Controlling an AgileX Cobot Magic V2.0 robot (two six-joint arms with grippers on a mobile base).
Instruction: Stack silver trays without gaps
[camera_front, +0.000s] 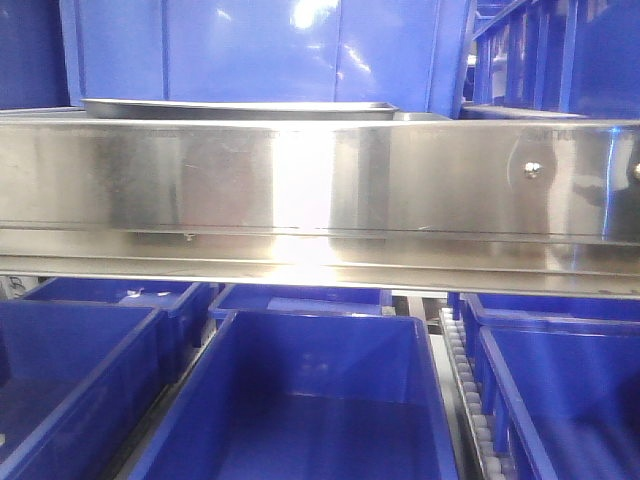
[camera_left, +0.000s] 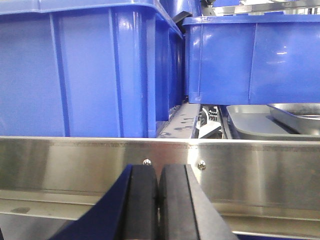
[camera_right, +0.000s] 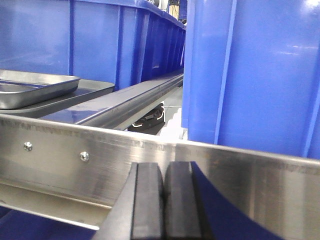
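Note:
Silver trays (camera_front: 238, 108) lie on the shelf behind the steel rail, seen edge-on in the front view. In the left wrist view an upper tray (camera_left: 299, 116) rests tilted in a lower tray (camera_left: 252, 124) at the right. From the right wrist they appear at the far left, a shiny tray (camera_right: 35, 89) on a flatter one (camera_right: 87, 89). My left gripper (camera_left: 158, 172) is shut and empty, low in front of the rail, left of the trays. My right gripper (camera_right: 164, 170) is shut and empty too, right of the trays. Neither gripper shows in the front view.
A broad steel rail with screws (camera_front: 320, 185) runs across in front of both grippers. Deep blue bins (camera_left: 80, 70) (camera_right: 255, 75) stand behind it beside the trays. More blue bins (camera_front: 300, 400) sit below the rail, with a roller track (camera_front: 470, 400) between them.

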